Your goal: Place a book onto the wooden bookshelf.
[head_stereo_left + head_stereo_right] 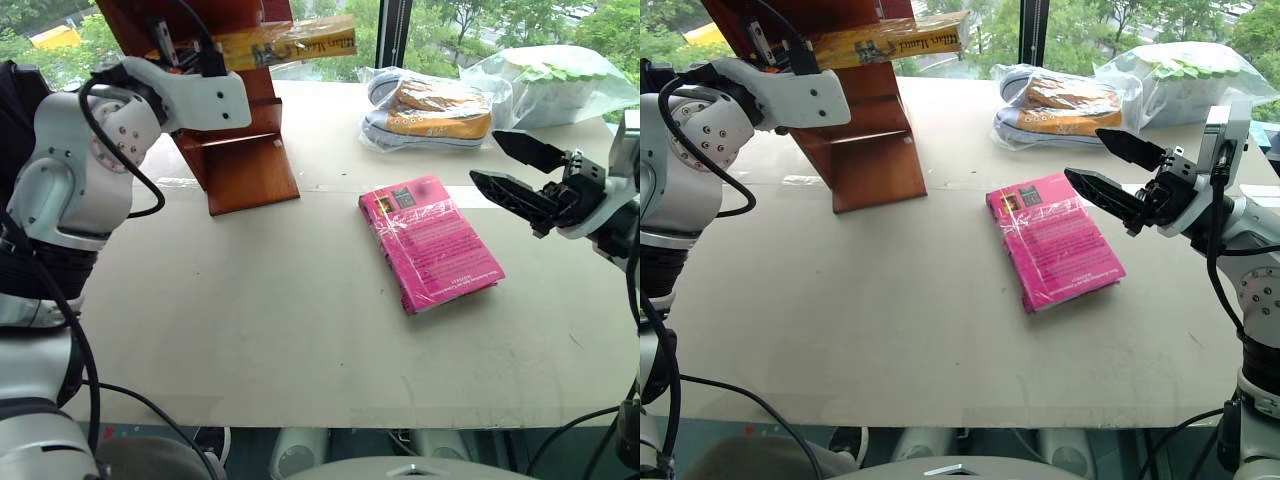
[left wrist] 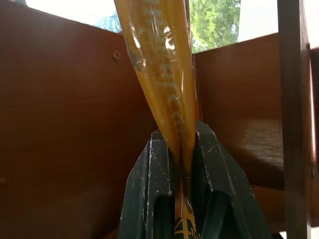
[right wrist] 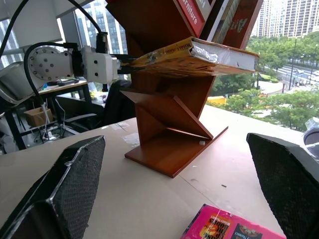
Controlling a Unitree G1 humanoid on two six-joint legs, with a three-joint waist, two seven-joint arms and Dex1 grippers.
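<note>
Yellow book (image 3: 199, 56) (left gripper (image 2: 183, 149) clamped), at wooden bookshelf (image 1: 240, 160)

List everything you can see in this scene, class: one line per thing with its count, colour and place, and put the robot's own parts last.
book: 1, yellow-orange, held level against the wooden bookshelf, above the table.
wooden bookshelf: 1, reddish-brown, standing at the table's far left.
pink book: 1, bright pink, lying flat mid-table.
shoes in a bag: 1 pair, orange and white, far side of the table.
bagged container: 1, white and green, far right corner.
table: 1, beige.
left end effector: 1, black, shut on the book's edge.
right end effector: 1, black, open, in the air right of the pink book.
</note>
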